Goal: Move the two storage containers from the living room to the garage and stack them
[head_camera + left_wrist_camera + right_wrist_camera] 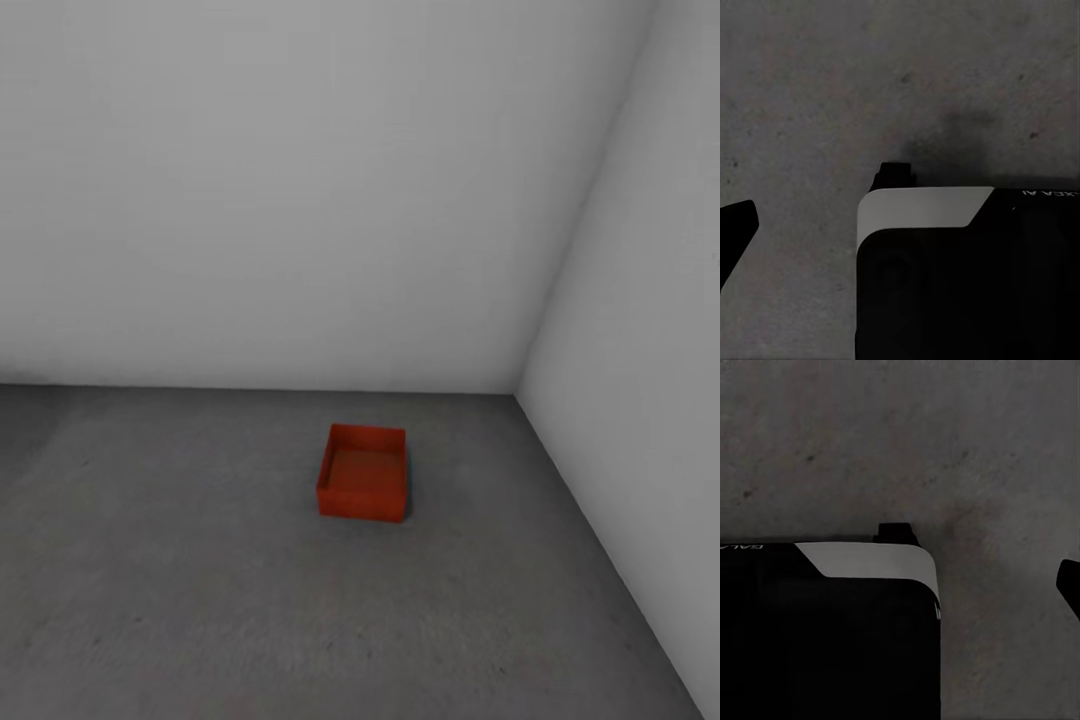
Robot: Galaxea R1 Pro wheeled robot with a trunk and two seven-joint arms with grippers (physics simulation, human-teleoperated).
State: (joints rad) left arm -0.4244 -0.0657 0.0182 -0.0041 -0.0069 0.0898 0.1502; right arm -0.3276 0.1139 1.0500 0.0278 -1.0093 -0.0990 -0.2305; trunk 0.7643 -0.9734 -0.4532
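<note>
Here, the head view shows a corner of the garage, where two plain white walls (300, 200) meet the dark grey concrete floor (200, 600). One orange-red container (363, 472) stands on this floor, upright, with its open top facing up. It is near the back wall and not far from the corner at the right, but it touches neither wall. It looks empty inside, and nothing is stacked on it.

In the left wrist view, the camera looks down at the same rough, speckled concrete. A large black body of the robot (967, 285) with a pale grey band along its upper edge lies over much of the picture, and a small black block sticks out just above that band. One dark pointed piece (736, 225) comes in at the edge of the picture, well apart from the black body; it may be a finger of the left gripper, but I cannot tell if this gripper is apart or together.

The right wrist view is almost a mirror of it: a black body with a pale band (825, 637) over the concrete, and a small dark tip (1069, 583) at the edge. For the right gripper also, I cannot tell its state.
</note>
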